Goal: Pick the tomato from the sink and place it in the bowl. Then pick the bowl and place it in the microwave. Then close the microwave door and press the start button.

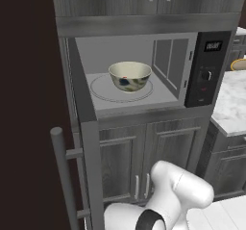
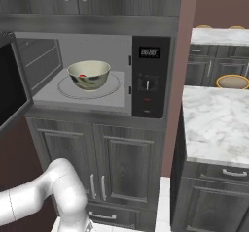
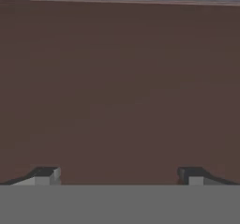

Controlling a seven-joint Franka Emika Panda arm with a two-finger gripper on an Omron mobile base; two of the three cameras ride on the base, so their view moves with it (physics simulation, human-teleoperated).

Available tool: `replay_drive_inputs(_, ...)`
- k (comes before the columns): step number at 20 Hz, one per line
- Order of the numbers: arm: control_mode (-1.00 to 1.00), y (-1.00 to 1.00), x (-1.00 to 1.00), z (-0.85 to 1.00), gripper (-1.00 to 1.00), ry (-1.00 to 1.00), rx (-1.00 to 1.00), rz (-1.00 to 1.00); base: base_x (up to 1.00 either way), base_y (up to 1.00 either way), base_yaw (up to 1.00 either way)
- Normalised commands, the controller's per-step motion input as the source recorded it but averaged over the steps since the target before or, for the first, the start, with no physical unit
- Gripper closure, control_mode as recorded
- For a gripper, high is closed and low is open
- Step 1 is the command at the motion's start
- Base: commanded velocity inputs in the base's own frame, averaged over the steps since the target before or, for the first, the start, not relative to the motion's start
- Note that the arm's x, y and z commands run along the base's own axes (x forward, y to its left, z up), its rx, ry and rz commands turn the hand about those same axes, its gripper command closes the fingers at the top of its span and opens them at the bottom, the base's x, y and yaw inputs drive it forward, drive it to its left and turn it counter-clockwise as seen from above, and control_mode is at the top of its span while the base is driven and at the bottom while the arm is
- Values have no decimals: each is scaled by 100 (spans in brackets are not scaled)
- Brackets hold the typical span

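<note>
Grey-steel microwave [image 1: 144,70] stands open, with the bowl [image 1: 130,76] on its turntable and the tomato [image 2: 82,75] red inside it. White marble counter [image 2: 214,122] lies right. In the hand view, the gripper [image 3: 119,175] is wide open and empty, facing a brown wall [image 3: 120,87].

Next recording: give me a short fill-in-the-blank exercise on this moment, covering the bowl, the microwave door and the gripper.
1. The wide cream ceramic bowl with dark painted patterns sits on the round ____ inside the grey-steel microwave.
2. The dark-glass microwave door with its long grey bar handle stands ____.
3. The gripper faces a plain brown surface with its jaws ____ and nothing between them.
4. A small ____ spot shows inside the bowl.

Missing words: turntable; open; open; red
</note>
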Motion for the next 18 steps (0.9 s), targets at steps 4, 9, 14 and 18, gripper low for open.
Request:
replay_drive_inputs(4, -100, 34, 49, -42, -100, -3, 0, -26, 0, 0, 0)
replay_drive_inputs(9, -100, 7, 35, -23, -100, -5, 0, -26, 0, 0, 0)
replay_drive_inputs(14, -100, -2, 53, -17, -100, -3, 2, -27, 0, 0, 0)
replay_drive_inputs(18, -100, -17, 14, -1, -100, -9, 4, -25, 0, 0, 0)
